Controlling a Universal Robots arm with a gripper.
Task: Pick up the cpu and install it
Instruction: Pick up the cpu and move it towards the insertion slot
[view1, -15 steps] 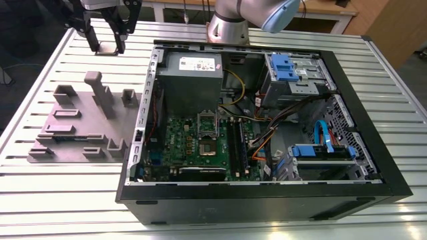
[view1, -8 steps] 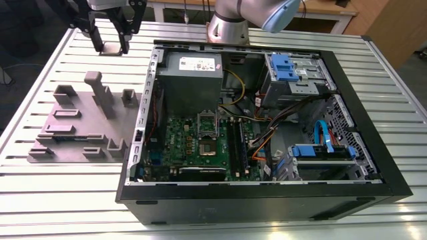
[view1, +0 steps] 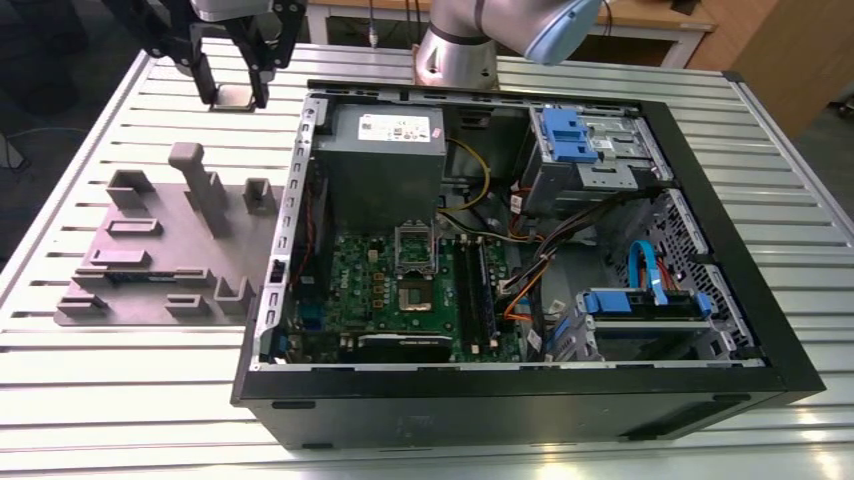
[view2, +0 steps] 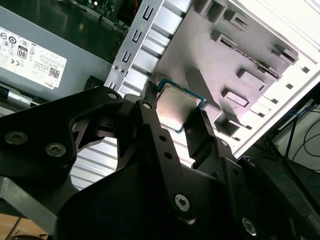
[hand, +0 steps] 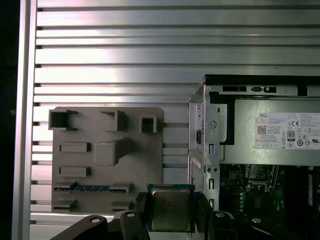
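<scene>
the step in hand looks like the carry: the gripper (view1: 234, 90) is clamped on the cpu (view1: 235, 98), pinching two opposite edges, and hangs above the slotted table (view1: 120, 120) near its far corner on the exterior view's left. the chip is clear of the table and sits beyond the grey fixture tray (view1: 147, 250), just outside the computer case (view1: 747, 300) wall that stands beside the power supply (view1: 380, 150). in both wrist views the cpu (view2: 175, 107) (hand: 170, 209) shows its silver top between the black fingers (view2: 197, 132), roughly level. the install is not yet done, and the motherboard (view1: 360, 270) lies well apart, down inside the case. by my reckoning, seating calls for the chip kept flat, squared to the socket, and clear of the case rim and cables.
</scene>
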